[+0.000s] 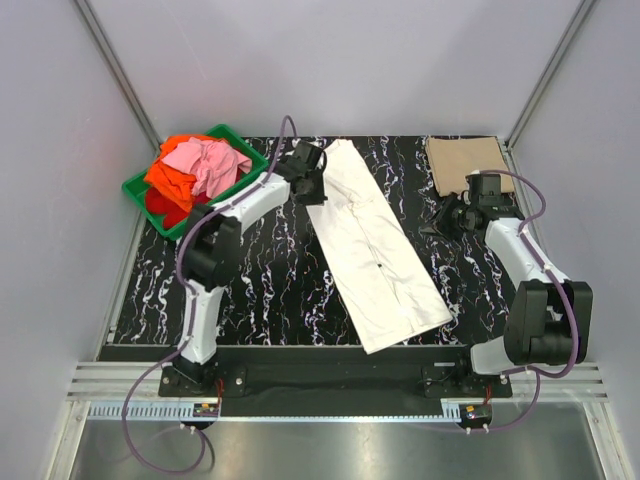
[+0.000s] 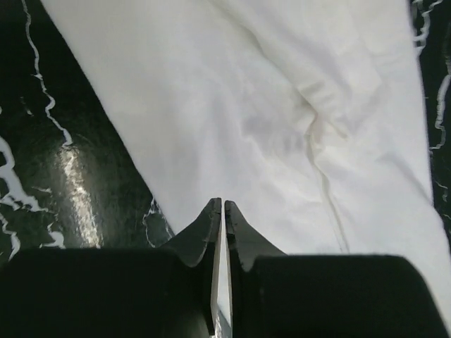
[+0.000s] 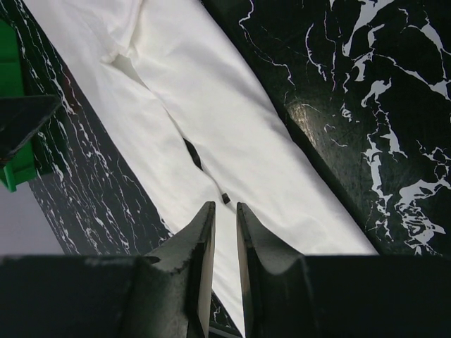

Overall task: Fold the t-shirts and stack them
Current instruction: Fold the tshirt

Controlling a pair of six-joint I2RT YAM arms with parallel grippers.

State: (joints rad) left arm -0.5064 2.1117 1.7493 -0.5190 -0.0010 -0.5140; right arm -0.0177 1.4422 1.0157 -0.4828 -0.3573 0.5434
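The white t-shirt (image 1: 380, 250) lies folded into a long strip, running diagonally across the black marble table; it also shows in the left wrist view (image 2: 282, 105) and the right wrist view (image 3: 211, 105), where its small black marks (image 3: 192, 151) are visible. A tan t-shirt (image 1: 465, 162) lies folded at the back right. Pink (image 1: 210, 160), orange (image 1: 168, 172) and red (image 1: 160, 206) t-shirts are heaped in the green crate. My left gripper (image 1: 310, 188) (image 2: 223, 204) is shut and empty at the strip's far left edge. My right gripper (image 1: 437, 222) (image 3: 224, 205) is slightly open and empty, to the right of the strip.
The green plastic crate (image 1: 135, 186) stands at the back left corner; its wall also shows in the right wrist view (image 3: 10, 105). Grey walls enclose the table on three sides. Bare marble table (image 1: 270, 270) lies to the left of the strip.
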